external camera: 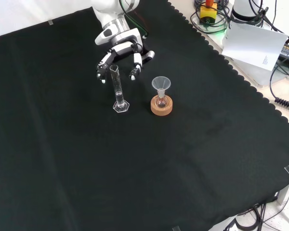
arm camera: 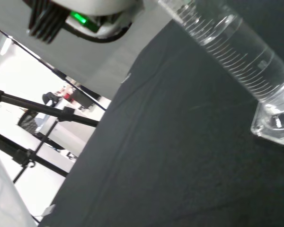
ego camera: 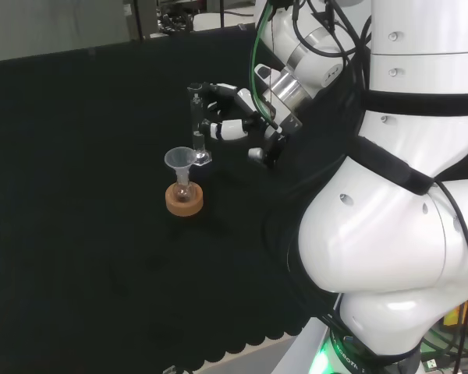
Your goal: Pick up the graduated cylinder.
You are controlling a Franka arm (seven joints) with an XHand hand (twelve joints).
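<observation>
A clear graduated cylinder (external camera: pixel 118 90) stands upright on its hexagonal foot on the black cloth; it is also in the head view (ego camera: pixel 196 125) and, close and large, in the wrist view (arm camera: pixel 236 47). The black and white hand (external camera: pixel 120 50) hovers just behind the cylinder's top. Its fingers (external camera: pixel 134 72) are spread and only slightly bent, reaching down on either side of the rim without closing on it. In the head view the hand (ego camera: pixel 232 117) is just right of the cylinder, with fingertips near its upper part.
A small round flask with a clear funnel (external camera: pixel 161 84) in its neck sits on a cork ring (external camera: pixel 162 107) just right of the cylinder in the front view, and in front of it in the head view (ego camera: pixel 183 199). Cables and papers (external camera: pixel 253 43) lie beyond the cloth's scalloped edge.
</observation>
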